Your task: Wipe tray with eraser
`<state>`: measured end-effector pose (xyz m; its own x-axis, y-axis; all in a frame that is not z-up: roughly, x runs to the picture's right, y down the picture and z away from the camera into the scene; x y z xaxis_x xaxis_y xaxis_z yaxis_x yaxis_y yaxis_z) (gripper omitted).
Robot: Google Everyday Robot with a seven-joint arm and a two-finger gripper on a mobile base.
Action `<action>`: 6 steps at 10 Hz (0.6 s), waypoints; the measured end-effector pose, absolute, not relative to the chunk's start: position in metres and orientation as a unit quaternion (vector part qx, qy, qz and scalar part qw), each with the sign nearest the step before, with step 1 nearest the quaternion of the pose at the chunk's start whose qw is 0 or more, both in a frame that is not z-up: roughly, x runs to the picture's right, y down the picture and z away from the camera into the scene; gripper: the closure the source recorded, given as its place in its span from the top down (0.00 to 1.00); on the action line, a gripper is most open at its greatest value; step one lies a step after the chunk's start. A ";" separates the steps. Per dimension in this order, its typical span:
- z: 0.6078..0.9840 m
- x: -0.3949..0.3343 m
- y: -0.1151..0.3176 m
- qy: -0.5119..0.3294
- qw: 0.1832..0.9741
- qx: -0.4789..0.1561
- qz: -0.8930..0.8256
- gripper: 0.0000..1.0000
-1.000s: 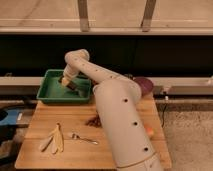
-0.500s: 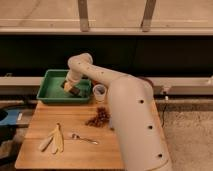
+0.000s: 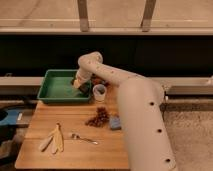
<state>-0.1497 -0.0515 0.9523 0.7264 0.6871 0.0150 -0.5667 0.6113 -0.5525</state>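
The green tray (image 3: 56, 89) sits at the back left of the wooden table. My gripper (image 3: 79, 85) reaches down into the tray's right end from the white arm (image 3: 135, 100), which arches over from the lower right. It is shut on the small dark eraser (image 3: 76, 83), which rests low against the tray floor near the right rim.
A white cup (image 3: 99, 92) stands just right of the tray. A dark red cluster (image 3: 98, 118), a blue-grey block (image 3: 115, 123), a spoon (image 3: 83, 138) and a banana peel (image 3: 54, 139) lie on the table (image 3: 45, 120). A dark wall runs behind.
The gripper with the eraser has slid right across the tray to its right end. The arm has swung further right, uncovering the cup and the dark red cluster.
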 end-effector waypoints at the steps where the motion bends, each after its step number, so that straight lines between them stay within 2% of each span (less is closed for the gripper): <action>1: 0.959 -0.147 -0.060 -0.114 0.890 -0.264 0.353 0.00; 4: 0.966 -0.174 -0.077 -0.132 0.896 -0.263 0.333 0.00; 6: 0.960 -0.207 -0.070 -0.149 0.901 -0.271 0.305 0.00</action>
<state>-0.2072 -0.0702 0.9596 0.7698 0.6297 0.1042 -0.4680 0.6679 -0.5786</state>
